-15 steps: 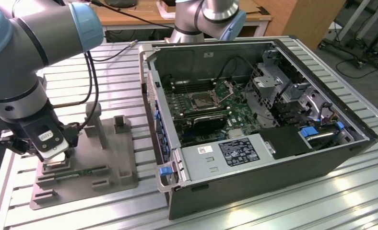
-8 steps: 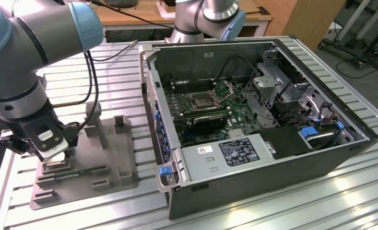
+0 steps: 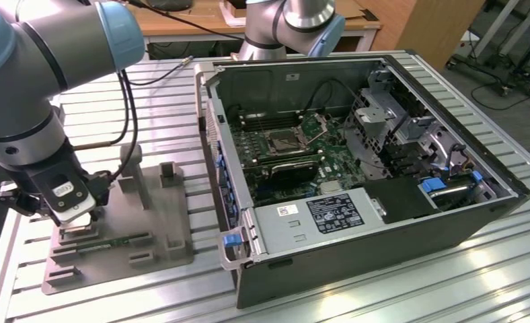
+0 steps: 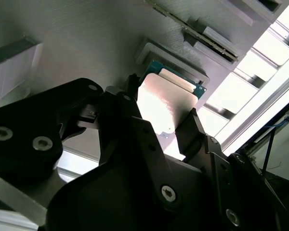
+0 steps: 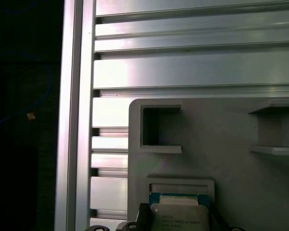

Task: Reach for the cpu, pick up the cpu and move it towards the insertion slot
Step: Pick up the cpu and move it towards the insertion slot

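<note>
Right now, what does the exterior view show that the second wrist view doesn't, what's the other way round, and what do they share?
Exterior view: the open computer case, with the socket on its board, well away from the gripper toward that view's right. Second wrist view: the chip close up, lying in a recess right at the gripper. Both: the grey holder, the long memory strip on it and the slatted table.
</note>
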Robot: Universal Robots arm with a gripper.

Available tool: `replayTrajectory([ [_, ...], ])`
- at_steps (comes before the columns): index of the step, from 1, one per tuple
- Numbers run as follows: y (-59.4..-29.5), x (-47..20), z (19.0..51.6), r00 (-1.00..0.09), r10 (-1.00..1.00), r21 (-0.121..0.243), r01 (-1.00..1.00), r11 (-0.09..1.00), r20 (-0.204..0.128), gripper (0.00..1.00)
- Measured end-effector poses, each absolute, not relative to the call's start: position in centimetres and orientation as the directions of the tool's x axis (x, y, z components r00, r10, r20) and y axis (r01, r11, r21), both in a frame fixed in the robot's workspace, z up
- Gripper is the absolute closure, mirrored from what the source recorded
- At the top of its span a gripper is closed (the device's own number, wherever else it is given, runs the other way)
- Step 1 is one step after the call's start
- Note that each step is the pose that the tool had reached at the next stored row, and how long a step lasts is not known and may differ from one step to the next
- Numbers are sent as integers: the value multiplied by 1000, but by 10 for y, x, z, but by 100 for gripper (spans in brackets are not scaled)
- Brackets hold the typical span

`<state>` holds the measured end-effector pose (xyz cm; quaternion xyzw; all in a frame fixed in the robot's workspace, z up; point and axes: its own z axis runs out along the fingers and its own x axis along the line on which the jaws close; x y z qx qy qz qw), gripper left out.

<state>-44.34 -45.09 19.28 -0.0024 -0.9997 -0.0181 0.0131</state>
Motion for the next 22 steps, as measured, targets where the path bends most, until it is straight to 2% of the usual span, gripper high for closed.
replayTrajectory([
  [22,-451,-443,201,-1000,4,36,5,999,26,45],
])
